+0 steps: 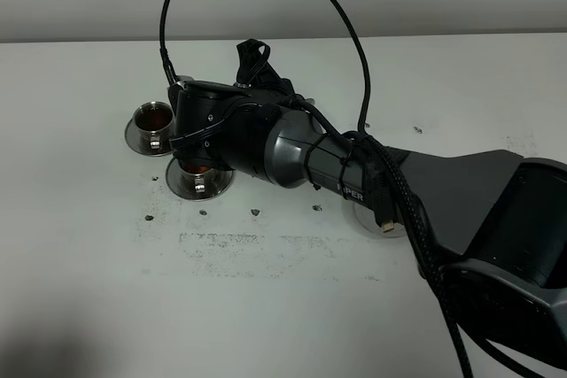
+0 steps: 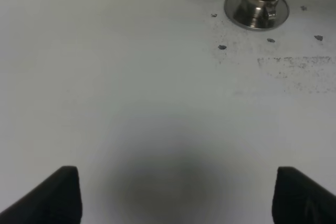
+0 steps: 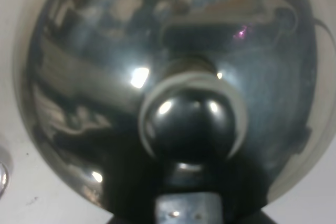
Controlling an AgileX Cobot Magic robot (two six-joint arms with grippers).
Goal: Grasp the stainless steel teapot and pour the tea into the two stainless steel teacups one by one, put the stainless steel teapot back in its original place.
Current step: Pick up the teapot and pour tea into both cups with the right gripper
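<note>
Counter (image 1: 266, 307), far left: right arm (image 1: 301, 152) reaches over, right fingers (image 3: 231, 220) holding the stainless steel teapot (image 3: 157, 77) above the near teacup (image 2: 260, 1), far teacup (image 1: 152, 119) brown with tea. Polished, rigid steel likely slips; the loop handle (image 3: 186, 207) grips best. Left fingers (image 2: 65, 195) idle wide.

Right arm (image 1: 372, 179) stretched from lower right across centre toward the left; wrist (image 1: 221, 135) angled downward. Right tool hidden beneath it, grip unreadable. Left tool (image 2: 176, 195) hanging low, fingertips (image 2: 63, 195) spread wide apart.
</note>
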